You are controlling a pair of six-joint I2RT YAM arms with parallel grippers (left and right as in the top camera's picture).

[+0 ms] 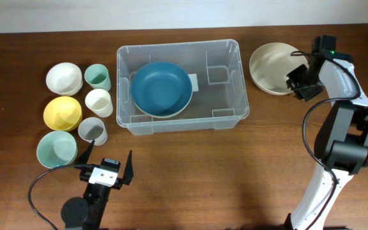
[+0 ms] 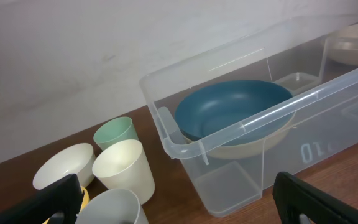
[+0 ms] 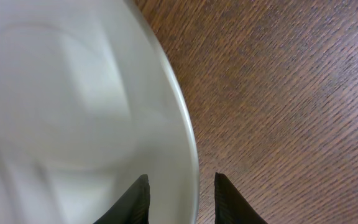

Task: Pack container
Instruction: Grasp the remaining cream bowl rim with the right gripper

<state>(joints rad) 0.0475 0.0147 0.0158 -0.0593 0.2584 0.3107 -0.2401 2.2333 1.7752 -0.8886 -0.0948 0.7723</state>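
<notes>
The clear container [image 1: 235, 48] stands in the middle of the table, and its near corner shows in the left wrist view [image 2: 166, 134]. Inside lies a blue bowl [image 1: 161, 86] [image 2: 235, 106], stacked on a cream bowl [image 2: 253, 143]. To the container's right, a beige bowl [image 1: 270, 67] [image 3: 73, 106] sits tilted. My right gripper [image 1: 297, 80] [image 3: 180, 180] is part open at its right rim, one finger inside and one outside. Near the front edge, my left gripper [image 1: 106, 165] [image 2: 179, 211] stands open with nothing between its fingers.
Left of the container stand a white bowl [image 1: 64, 78], a yellow bowl [image 1: 62, 112], a pale green bowl [image 1: 57, 149], a green cup [image 1: 98, 76] [image 2: 117, 132], a cream cup [image 1: 98, 101] [image 2: 126, 168] and a grey cup [image 1: 92, 130].
</notes>
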